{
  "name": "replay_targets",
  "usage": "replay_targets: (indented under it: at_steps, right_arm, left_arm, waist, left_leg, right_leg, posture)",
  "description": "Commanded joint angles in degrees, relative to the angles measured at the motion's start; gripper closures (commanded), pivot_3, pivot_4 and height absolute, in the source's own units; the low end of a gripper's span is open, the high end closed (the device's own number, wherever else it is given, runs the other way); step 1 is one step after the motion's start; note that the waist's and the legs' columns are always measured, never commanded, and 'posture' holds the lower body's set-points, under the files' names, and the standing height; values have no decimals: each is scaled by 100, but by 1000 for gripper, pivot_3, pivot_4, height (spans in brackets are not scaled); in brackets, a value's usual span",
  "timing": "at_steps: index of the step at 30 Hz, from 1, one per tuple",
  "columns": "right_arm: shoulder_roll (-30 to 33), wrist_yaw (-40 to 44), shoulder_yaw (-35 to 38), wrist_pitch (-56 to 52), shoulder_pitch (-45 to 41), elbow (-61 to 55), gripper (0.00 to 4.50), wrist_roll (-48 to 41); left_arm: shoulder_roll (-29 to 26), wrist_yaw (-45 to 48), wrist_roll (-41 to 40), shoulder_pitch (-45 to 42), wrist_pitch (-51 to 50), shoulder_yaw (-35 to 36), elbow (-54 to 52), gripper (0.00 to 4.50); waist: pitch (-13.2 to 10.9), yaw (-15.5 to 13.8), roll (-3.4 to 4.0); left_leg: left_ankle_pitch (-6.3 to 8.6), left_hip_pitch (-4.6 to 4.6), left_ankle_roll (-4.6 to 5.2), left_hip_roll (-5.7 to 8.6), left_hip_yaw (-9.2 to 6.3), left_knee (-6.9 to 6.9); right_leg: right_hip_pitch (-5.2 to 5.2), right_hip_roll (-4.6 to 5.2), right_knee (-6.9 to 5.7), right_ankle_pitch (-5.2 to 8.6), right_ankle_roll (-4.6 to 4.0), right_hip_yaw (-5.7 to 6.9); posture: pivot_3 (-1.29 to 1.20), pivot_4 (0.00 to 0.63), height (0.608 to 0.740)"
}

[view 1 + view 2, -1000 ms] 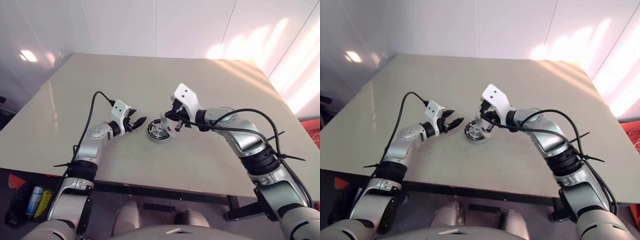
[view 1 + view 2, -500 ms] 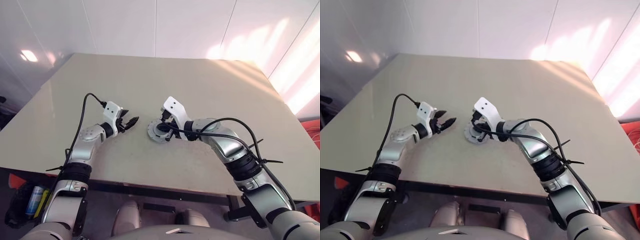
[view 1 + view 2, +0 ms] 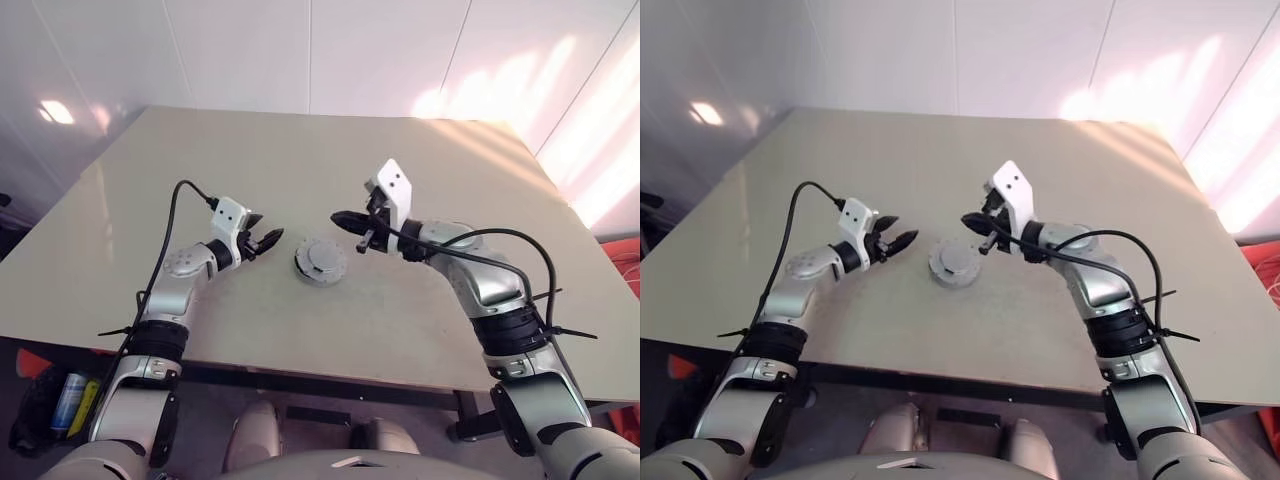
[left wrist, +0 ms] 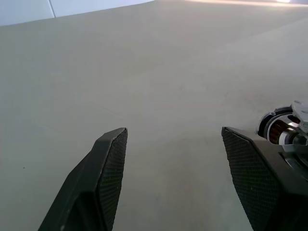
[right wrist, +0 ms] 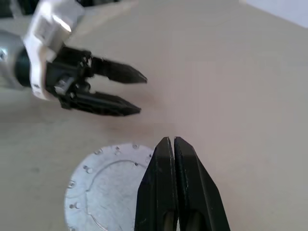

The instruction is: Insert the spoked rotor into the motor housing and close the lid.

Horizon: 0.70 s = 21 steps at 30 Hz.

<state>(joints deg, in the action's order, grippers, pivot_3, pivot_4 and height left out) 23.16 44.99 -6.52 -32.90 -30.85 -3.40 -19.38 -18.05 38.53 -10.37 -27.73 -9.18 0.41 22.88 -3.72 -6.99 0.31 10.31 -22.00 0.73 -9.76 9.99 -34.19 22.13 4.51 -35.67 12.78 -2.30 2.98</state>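
The motor housing [image 3: 320, 263] sits on the beige desk [image 3: 400, 180], near its front middle, with the lid [image 5: 108, 186] lying flat on top of it, light grey face up. From my left wrist I catch the housing's side, where copper-coloured windings [image 4: 276, 129] show under the lid's edge.

My left gripper [image 3: 266, 240] hangs just left of the housing, apart from it, pointing right toward it; its 2 jaws are spread wide and hold nothing.

My right gripper [image 3: 340, 217] hovers above the desk just to the far right of the housing, clear of the lid, pointing left. Its 2 jaws are pressed together with nothing between them.

The 2 grippers face each other across the housing.
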Motion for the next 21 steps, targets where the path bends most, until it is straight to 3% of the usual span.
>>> replay_targets:
  at_steps: [1, 8, 21]
  right_arm:
    - [194, 333, 225, 165, 148, -379, 4429, -275]
    - [260, 589, -106, 98, 527, -306, 4429, -244]
    - [-622, 523, -633, 1119, 102, 1964, 4429, 565]
  left_arm:
    - [-37, 18, -44, -165, 20, 37, -189, 1163]
    - [-37, 24, -36, -173, 15, 30, -172, 1163]
    - [-183, -40, -53, 4, -33, 112, -390, 1163]
  waist:
    - [0, -5, 0]
    - [0, 13, 0]
    - [0, 25, 0]
  left_leg:
    - [0, 0, 1, 0, 0, 0]
    - [11, 3, 19, 0, 0, 0]
    - [13, -2, 21, 0, 1, 2]
  right_leg:
    - [-1, 0, 1, 0, 0, 0]
    - [-2, 0, 2, 0, 0, 0]
    - [3, 0, 5, 1, -2, 1]
  posture:
    - [0, 0, 740]
    - [0, 0, 740]
    - [0, 0, 740]
